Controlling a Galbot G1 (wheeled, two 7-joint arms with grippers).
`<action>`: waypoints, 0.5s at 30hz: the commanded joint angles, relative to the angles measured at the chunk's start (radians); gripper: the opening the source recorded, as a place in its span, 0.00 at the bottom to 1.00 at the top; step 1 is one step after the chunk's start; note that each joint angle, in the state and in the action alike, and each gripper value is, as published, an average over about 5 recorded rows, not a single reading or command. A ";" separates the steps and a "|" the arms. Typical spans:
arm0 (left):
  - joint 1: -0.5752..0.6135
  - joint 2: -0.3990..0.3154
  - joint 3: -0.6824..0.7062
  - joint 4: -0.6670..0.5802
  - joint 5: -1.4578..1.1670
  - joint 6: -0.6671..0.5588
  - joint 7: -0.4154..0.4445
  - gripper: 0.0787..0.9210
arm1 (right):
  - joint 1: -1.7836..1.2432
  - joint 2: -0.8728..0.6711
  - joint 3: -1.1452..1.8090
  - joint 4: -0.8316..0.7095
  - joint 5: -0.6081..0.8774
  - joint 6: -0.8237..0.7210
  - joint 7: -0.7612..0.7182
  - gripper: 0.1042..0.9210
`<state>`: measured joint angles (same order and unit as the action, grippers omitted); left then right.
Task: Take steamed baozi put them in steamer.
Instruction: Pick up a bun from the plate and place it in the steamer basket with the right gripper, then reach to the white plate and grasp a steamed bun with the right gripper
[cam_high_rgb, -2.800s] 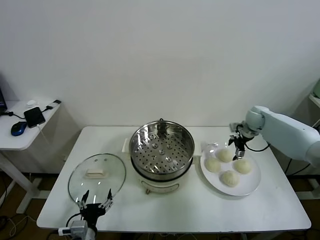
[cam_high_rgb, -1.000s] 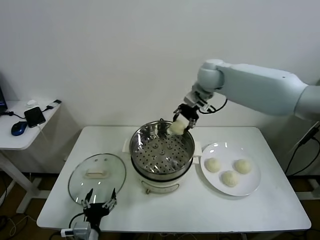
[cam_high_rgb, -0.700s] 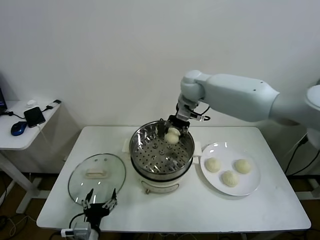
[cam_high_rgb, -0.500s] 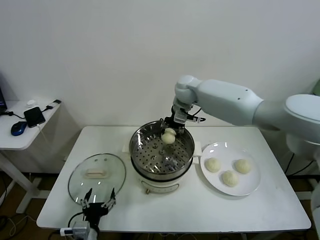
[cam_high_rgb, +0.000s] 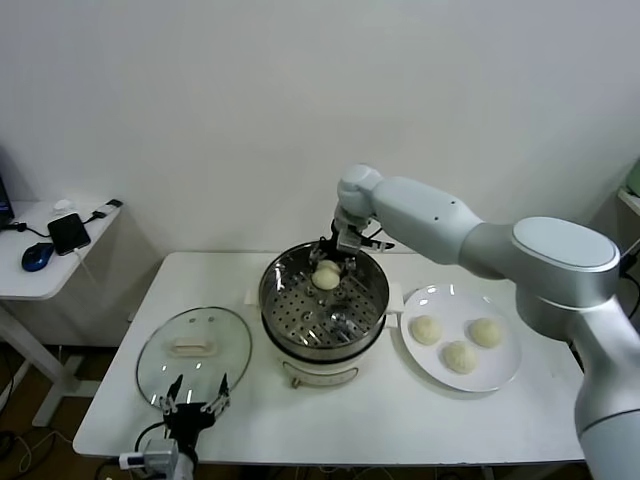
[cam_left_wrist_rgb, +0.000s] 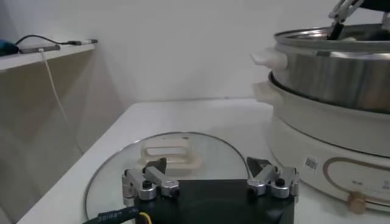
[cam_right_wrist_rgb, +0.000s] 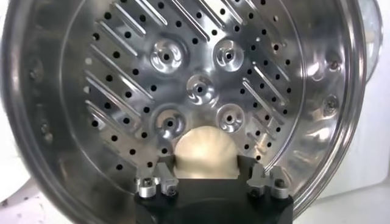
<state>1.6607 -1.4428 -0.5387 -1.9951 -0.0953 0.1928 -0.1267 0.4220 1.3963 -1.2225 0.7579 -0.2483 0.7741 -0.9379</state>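
My right gripper is opening around a cream-white baozi inside the steel steamer, over the far part of the perforated tray. In the right wrist view the baozi sits between the two fingers. Three more baozi lie on the white plate to the right of the steamer: one, one, one. My left gripper is open and empty at the table's front left edge, by the glass lid.
The glass lid with a cream handle lies flat left of the steamer's cream base. A side table at far left carries a mouse and a phone. The wall stands close behind the table.
My right gripper picked one baozi from the plate, carried it left over the steamer and lowered it into the pot. The left arm has stayed still.
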 joint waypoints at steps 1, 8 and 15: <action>0.000 -0.001 0.000 0.000 -0.001 0.000 0.000 0.88 | 0.015 0.007 -0.005 -0.002 0.058 0.014 0.003 0.87; 0.007 -0.009 0.005 -0.010 0.005 0.000 0.003 0.88 | 0.266 -0.121 -0.173 0.119 0.492 -0.004 -0.177 0.88; 0.010 -0.015 0.006 -0.016 0.009 0.001 0.006 0.88 | 0.544 -0.402 -0.557 0.330 0.904 -0.416 -0.223 0.88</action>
<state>1.6688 -1.4562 -0.5345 -2.0092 -0.0890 0.1926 -0.1217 0.7507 1.1681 -1.5300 0.9537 0.2935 0.5833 -1.0835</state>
